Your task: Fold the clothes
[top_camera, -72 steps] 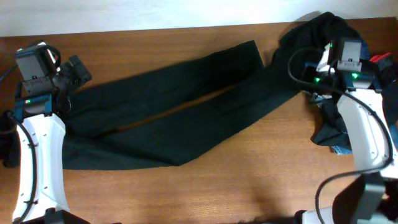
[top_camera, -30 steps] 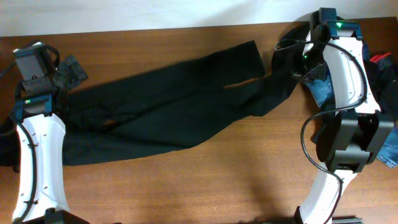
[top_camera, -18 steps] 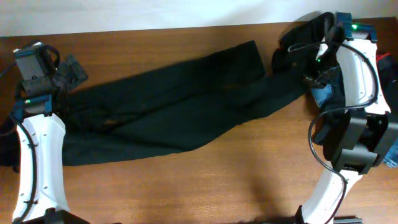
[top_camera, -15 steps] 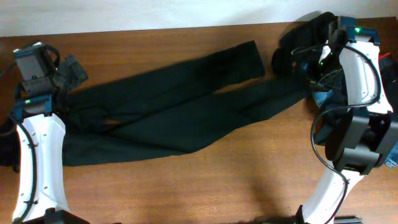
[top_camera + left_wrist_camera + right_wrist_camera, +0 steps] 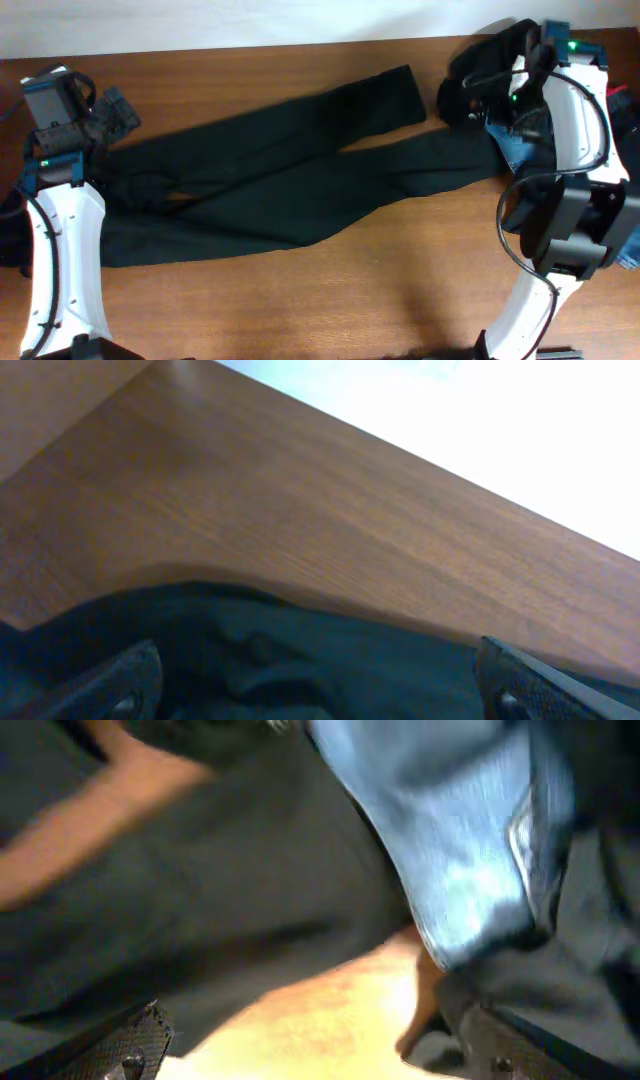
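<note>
Black trousers lie released, right fingers sprung apart since a second ago, left fingers likewise spread.

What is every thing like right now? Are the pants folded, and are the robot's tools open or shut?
black trousers: spread out flat, not folded, legs split apart
blue jeans: bunched up, not folded
dark clothes pile: crumpled heap, not folded
left tool: open, holding nothing, above dark fabric
right tool: open, holding nothing
</note>
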`<state>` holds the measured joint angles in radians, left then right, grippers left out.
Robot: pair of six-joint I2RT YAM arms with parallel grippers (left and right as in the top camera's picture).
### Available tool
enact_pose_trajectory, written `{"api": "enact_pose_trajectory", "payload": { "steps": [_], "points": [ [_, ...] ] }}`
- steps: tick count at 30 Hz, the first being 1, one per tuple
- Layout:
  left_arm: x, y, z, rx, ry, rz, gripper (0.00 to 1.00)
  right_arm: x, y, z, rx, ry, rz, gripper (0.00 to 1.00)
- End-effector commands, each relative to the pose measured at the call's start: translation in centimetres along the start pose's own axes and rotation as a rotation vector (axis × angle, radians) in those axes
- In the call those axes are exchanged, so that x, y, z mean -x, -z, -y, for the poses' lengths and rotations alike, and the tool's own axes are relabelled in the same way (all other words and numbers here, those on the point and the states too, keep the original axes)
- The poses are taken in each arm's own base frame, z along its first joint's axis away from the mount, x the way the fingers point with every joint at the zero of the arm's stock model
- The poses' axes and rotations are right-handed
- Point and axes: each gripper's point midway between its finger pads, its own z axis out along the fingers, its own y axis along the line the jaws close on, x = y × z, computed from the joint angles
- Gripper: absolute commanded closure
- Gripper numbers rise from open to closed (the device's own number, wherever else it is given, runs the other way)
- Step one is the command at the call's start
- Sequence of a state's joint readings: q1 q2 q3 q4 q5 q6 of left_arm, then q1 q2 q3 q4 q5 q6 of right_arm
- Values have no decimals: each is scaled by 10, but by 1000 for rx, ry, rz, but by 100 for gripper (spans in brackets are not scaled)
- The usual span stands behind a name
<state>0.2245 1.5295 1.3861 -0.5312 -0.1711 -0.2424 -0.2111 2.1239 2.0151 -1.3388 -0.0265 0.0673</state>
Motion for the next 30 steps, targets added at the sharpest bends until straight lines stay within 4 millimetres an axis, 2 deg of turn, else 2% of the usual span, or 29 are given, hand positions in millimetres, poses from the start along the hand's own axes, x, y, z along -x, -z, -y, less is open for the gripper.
{"api": "enact_pose_trajectory", "payload": {
  "steps": [1, 7, 12, 19, 23, 24, 27, 30],
  "points": [
    [-1, -1, 12, -61, -56, -14, 1, 21, 35, -40, 38, 157, 128, 0],
    [-8, 14, 9, -47, -70, -98, 1, 28, 54, -78, 60, 238, 194, 1],
    [-9, 31, 8, -44, -77, -153, 1, 39, 56, -98, 75, 276, 252, 1],
    [-14, 68, 0, -20, -88, -266, 1, 40, 42, -102, 77, 282, 230, 0],
    [-38, 88, -11, 13, -106, -392, 1, 39, 43, -106, 97, 286, 228, 1],
    [-44, 90, -14, 28, -109, -416, 1, 39, 43, -106, 102, 288, 227, 1],
    [-58, 89, -51, 209, -26, -468, 1, 38, 43, -108, 106, 291, 226, 1],
    [-66, 78, -82, 284, 85, -478, 1, 34, 42, -113, 122, 329, 213, 1]
  ]
}}
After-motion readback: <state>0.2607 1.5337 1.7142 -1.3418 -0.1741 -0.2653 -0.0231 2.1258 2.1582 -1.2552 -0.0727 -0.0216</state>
